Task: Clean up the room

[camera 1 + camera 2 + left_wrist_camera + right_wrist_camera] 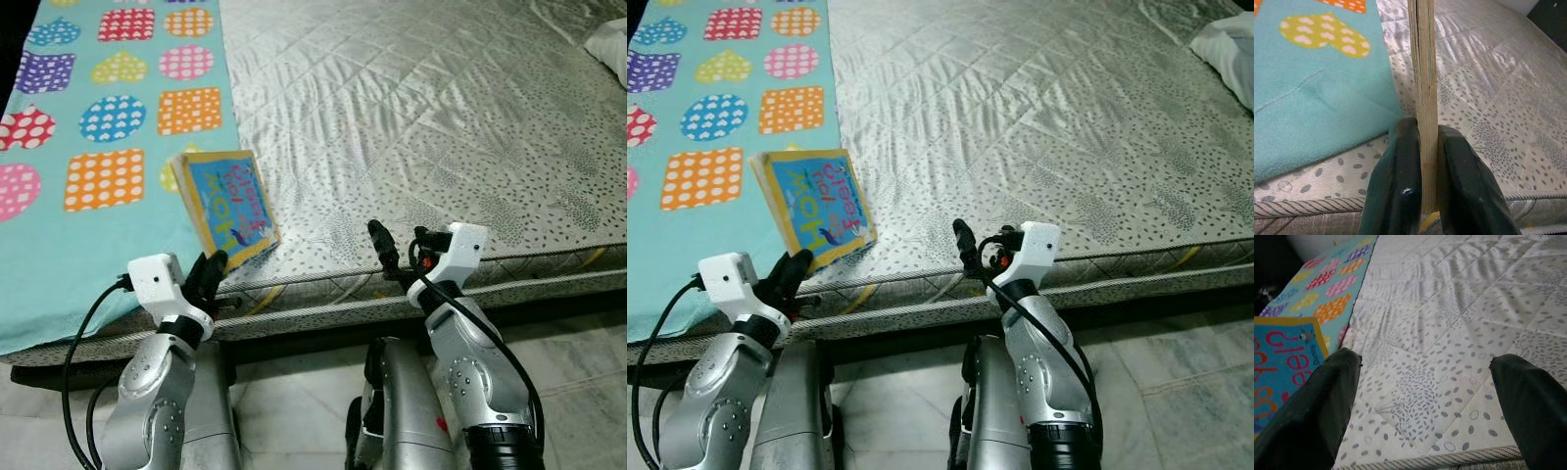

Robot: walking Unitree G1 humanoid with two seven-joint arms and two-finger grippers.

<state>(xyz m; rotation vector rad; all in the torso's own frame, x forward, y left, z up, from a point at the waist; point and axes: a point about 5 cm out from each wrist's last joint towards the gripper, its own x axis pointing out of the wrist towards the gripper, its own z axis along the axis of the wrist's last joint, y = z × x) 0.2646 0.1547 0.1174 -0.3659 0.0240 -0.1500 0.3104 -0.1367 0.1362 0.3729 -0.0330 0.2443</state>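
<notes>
left wrist view has the left claw [1422, 171] clamped on the book [227, 208] by its near edge, propping it upright at the bed's [411, 127] near-left rim; right claw [1425, 396] gapes wide just right, holding nothing, likely ready to help.

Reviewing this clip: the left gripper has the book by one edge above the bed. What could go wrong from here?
1. The left gripper pinches the book only at its lower edge, with the fingers near its corner, so the tilted book could pivot or slip out.
2. The hold sits right at the mattress edge; a dropped book might fall to the floor.
3. The right gripper hangs open nearby and could bump the book.
</notes>
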